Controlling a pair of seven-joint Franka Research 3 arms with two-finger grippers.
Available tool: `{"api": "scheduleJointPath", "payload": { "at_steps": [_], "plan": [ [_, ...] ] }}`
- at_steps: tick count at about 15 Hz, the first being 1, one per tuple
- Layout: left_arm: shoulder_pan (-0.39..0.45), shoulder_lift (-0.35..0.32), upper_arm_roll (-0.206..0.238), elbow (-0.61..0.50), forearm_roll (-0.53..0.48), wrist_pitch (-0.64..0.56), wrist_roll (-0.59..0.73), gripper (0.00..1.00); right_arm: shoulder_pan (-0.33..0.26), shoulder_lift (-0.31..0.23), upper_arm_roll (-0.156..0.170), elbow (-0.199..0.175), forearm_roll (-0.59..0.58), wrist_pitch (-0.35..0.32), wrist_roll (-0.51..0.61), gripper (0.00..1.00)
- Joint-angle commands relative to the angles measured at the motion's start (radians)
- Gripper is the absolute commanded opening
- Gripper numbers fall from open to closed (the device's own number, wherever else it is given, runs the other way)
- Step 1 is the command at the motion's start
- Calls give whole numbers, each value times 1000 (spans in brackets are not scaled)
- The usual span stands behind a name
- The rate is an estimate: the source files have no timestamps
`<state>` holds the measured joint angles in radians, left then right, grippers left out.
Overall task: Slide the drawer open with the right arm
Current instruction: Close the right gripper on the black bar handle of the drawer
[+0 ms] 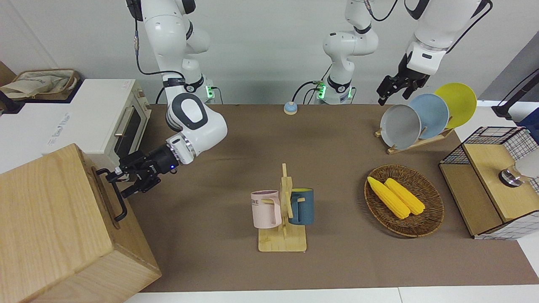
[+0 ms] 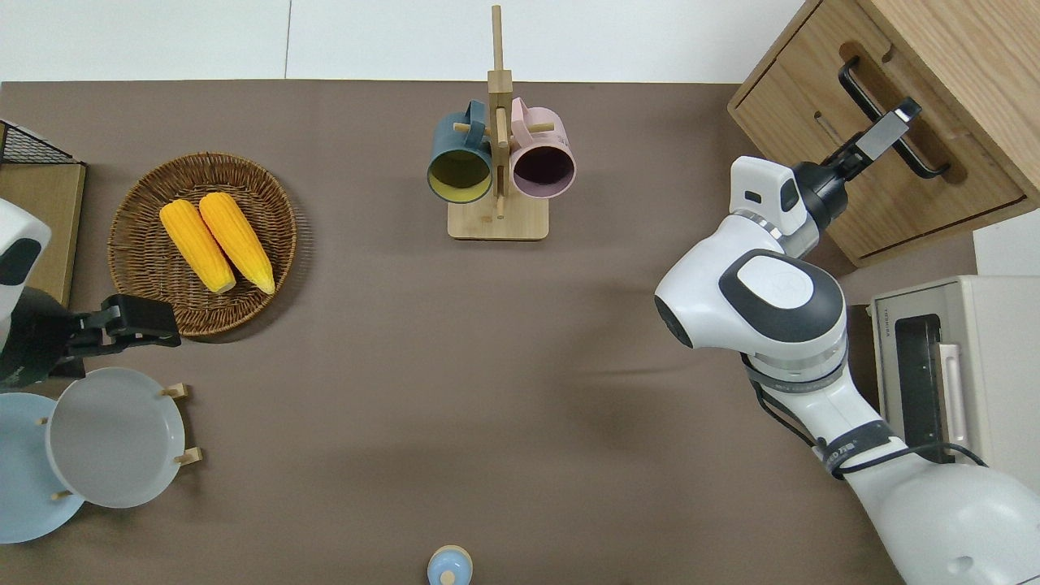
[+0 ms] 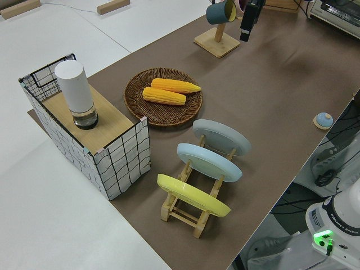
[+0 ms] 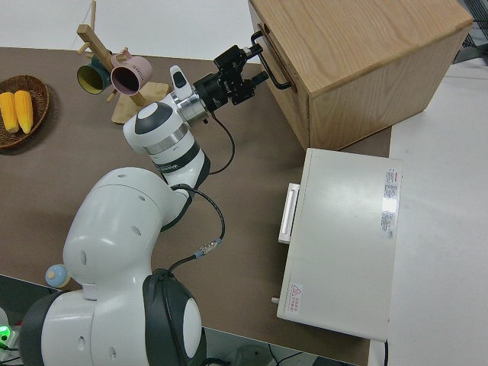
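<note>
The drawer [image 1: 105, 197] is shut flush in the pale wooden cabinet [image 1: 46, 219] at the right arm's end of the table. Its black bar handle [image 1: 118, 203] also shows in the overhead view [image 2: 865, 88] and the right side view [image 4: 272, 62]. My right gripper [image 1: 118, 182] is open, blue light lit, with its fingertips [image 2: 891, 128] at the handle, toward the bar's end nearer to the robots. In the right side view the gripper [image 4: 245, 67] reaches the bar. I cannot tell whether it touches. My left arm [image 1: 425, 50] is parked.
A white toaster oven [image 1: 105, 118] stands beside the cabinet, nearer to the robots. A mug rack [image 1: 283, 210] stands mid-table. A corn basket [image 1: 403, 200], a plate rack [image 1: 421, 118] and a wire-mesh box [image 1: 492, 181] are toward the left arm's end.
</note>
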<state>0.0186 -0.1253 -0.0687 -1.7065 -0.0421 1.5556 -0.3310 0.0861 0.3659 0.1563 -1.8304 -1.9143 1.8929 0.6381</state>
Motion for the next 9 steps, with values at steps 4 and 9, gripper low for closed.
{"api": "scheduleJointPath", "payload": {
  "at_steps": [4,9],
  "plan": [
    [0,-8,4,4,-1,-17,7,993,-11,7,-7,3,-40,29,40,505],
    [0,-8,4,4,-1,-17,7,993,-13,4,-18,8,-29,72,28,11]
  ]
}}
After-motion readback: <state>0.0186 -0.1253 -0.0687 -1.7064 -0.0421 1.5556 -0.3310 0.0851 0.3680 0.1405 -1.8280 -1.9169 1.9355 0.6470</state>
